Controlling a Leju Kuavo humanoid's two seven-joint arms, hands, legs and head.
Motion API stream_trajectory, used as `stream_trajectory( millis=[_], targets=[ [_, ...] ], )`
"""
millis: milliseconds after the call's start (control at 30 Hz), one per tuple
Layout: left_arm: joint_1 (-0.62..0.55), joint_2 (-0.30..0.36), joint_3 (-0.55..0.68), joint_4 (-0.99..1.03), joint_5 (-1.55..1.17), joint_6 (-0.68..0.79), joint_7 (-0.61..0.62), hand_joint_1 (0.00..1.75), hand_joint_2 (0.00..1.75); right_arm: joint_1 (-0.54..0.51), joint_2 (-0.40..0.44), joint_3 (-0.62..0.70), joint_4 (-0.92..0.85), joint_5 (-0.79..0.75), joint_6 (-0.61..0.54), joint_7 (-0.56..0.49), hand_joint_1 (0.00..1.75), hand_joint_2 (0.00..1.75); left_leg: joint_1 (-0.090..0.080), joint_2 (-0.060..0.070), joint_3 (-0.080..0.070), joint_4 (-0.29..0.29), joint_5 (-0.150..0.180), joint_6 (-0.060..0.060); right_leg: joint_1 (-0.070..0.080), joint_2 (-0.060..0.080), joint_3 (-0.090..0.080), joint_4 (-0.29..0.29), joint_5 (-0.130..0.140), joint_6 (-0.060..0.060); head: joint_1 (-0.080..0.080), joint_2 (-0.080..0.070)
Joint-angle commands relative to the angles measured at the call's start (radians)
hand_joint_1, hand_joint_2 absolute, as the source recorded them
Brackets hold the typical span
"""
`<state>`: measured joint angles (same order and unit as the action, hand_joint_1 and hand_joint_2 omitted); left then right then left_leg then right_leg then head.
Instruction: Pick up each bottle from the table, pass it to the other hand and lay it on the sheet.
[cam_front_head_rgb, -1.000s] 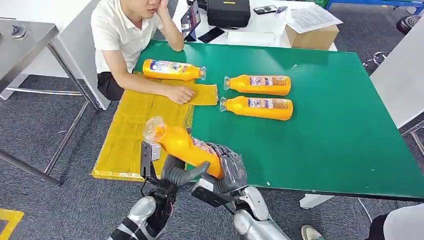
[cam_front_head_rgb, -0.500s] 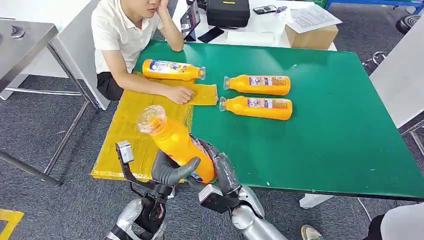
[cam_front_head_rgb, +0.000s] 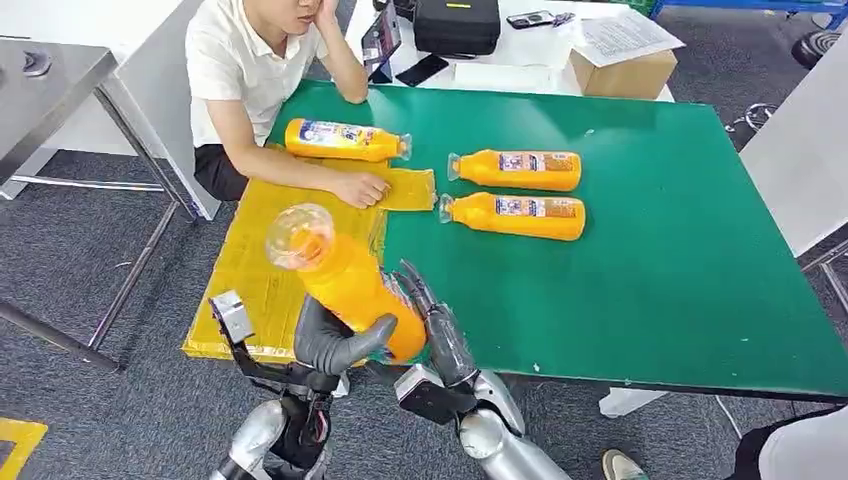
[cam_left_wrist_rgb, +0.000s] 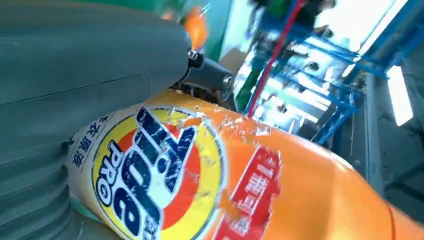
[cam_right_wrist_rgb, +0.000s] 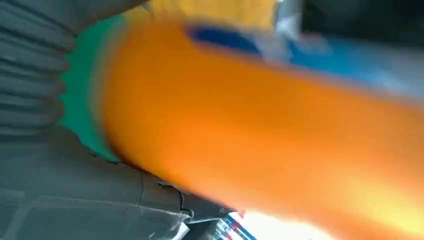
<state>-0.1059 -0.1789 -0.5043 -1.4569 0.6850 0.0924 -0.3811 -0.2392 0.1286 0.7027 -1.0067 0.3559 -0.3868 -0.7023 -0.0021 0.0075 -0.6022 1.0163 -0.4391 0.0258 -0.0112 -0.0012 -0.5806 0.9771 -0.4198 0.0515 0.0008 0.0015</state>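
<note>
Bottle (cam_front_head_rgb: 350, 285): full, likely heavy, rigid, slick plastic; my left hand (cam_front_head_rgb: 335, 340) grips its lower body, right hand (cam_front_head_rgb: 435, 330) spread alongside.

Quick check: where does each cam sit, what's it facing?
Head view: high on body, looking down at the green table; left hand and right hand on the lifted orange plastic bottle.
Left wrist view: behind left hand, facing the bottle's label.
Right wrist view: behind right hand, bottle blurred.
All three share that bottle.
</note>
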Motion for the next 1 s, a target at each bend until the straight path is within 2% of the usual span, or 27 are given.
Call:
stream_trajectory(
  millis=[33, 367, 433, 467, 500, 533, 567, 633, 700, 733, 800, 867, 1000],
  targets=[
    [-0.11, -0.016, -0.072, 0.035, -0.022, 0.024, -0.019, 1.75, 1.75, 0.031, 0.004, 0.056, 0.062, 0.018, 0.02, 0.004, 0.0, 0.0, 0.001, -0.003, 0.002, 0.0, -0.001, -0.001, 0.001, -0.003, 0.003, 0.0, -0.001, -0.001, -0.001, 0.0],
    [-0.11, -0.016, -0.072, 0.035, -0.022, 0.024, -0.019, 1.75, 1.75, 0.031, 0.004, 0.056, 0.062, 0.018, 0.02, 0.004, 0.0, 0.0, 0.001, -0.005, 0.002, 0.0, 0.0, -0.001, 0.001, -0.005, 0.003, 0.0, -0.002, -0.002, 0.0, 0.0],
    [-0.136, 0.006, -0.065, 0.076, -0.141, 0.192, -0.014, 1.75, 1.75, 0.046, 0.007, 0.034, 0.063, 0.026, -0.028, 0.004, 0.0, 0.0, 0.001, -0.005, 0.003, 0.0, -0.001, -0.002, 0.001, -0.005, 0.004, 0.0, -0.002, -0.002, -0.001, 0.0],
    [-0.181, 0.032, -0.061, 0.16, -0.259, 0.335, -0.019, 1.75, 1.75, 0.069, 0.007, 0.005, 0.06, 0.037, -0.112, 0.004, 0.0, 0.0, 0.001, -0.004, 0.002, 0.0, 0.0, -0.001, 0.001, -0.004, 0.003, -0.001, -0.002, -0.002, 0.0, 0.0],
    [-0.22, 0.051, -0.053, 0.231, -0.334, 0.385, -0.06, 1.75, 1.75, 0.087, 0.011, -0.026, 0.044, 0.035, -0.19, 0.004, 0.0, 0.0, 0.001, -0.005, 0.003, -0.001, 0.0, -0.001, 0.001, -0.005, 0.004, -0.001, -0.001, -0.001, -0.001, 0.0],
    [-0.24, 0.056, -0.024, 0.277, -0.353, 0.395, -0.077, 1.75, 1.75, 0.095, 0.009, -0.039, 0.028, 0.017, -0.217, 0.004, 0.0, 0.0, 0.001, -0.007, 0.004, -0.002, 0.001, -0.002, 0.001, -0.007, 0.006, -0.002, -0.002, -0.002, -0.001, 0.0],
    [-0.254, 0.06, 0.015, 0.32, -0.37, 0.409, -0.082, 1.75, 1.75, 0.108, 0.009, -0.068, -0.006, -0.002, -0.297, 0.004, 0.0, 0.0, 0.001, -0.007, 0.004, -0.002, 0.001, -0.002, 0.001, -0.007, 0.005, -0.002, -0.001, -0.002, -0.001, 0.0],
    [-0.266, 0.082, 0.063, 0.341, -0.425, 0.43, -0.103, 1.75, 1.75, 0.17, 0.043, -0.252, -0.144, 0.088, -0.311, 0.004, 0.0, 0.0, 0.0, -0.006, 0.003, -0.002, 0.001, -0.001, 0.0, -0.005, 0.004, -0.001, -0.001, -0.002, 0.0, 0.0],
    [-0.273, 0.12, 0.083, 0.342, -0.617, 0.546, -0.096, 1.75, 1.75, 0.24, 0.098, -0.442, -0.347, 0.155, -0.311, 0.004, 0.0, 0.0, 0.0, -0.003, 0.002, -0.001, 0.001, -0.002, 0.0, -0.002, 0.002, 0.001, -0.001, -0.002, -0.001, 0.0],
    [-0.279, 0.137, 0.084, 0.347, -0.667, 0.558, -0.069, 1.75, 1.75, 0.251, 0.104, -0.476, -0.397, 0.155, -0.311, 0.004, 0.0, 0.0, 0.0, -0.004, 0.0, 0.0, 0.001, -0.002, 0.0, -0.002, 0.0, 0.002, -0.001, -0.002, -0.001, 0.0],
    [-0.327, 0.18, 0.066, 0.435, -0.946, 0.588, 0.081, 1.75, 1.75, 0.279, 0.147, -0.598, -0.588, 0.154, -0.311, 0.004, 0.0, 0.0, -0.001, -0.004, -0.001, 0.0, 0.001, -0.002, -0.001, -0.003, -0.001, 0.004, -0.001, -0.002, 0.0, 0.0],
    [-0.394, 0.188, 0.04, 0.556, -1.152, 0.567, 0.186, 1.75, 1.75, 0.275, 0.16, -0.636, -0.664, 0.122, -0.311, 0.004, 0.0, 0.0, 0.001, -0.006, 0.001, 0.001, 0.0, -0.003, 0.001, -0.004, 0.001, 0.005, -0.003, -0.003, -0.001, 0.0],
    [-0.419, 0.127, 0.072, 0.586, -1.213, 0.449, 0.195, 1.75, 1.75, 0.271, 0.161, -0.662, -0.702, 0.075, -0.311, 0.004, 0.0, 0.0, 0.0, -0.007, -0.001, 0.0, 0.002, -0.002, 0.0, -0.005, 0.0, 0.003, -0.001, -0.001, 0.0, 0.0]
  ],
)
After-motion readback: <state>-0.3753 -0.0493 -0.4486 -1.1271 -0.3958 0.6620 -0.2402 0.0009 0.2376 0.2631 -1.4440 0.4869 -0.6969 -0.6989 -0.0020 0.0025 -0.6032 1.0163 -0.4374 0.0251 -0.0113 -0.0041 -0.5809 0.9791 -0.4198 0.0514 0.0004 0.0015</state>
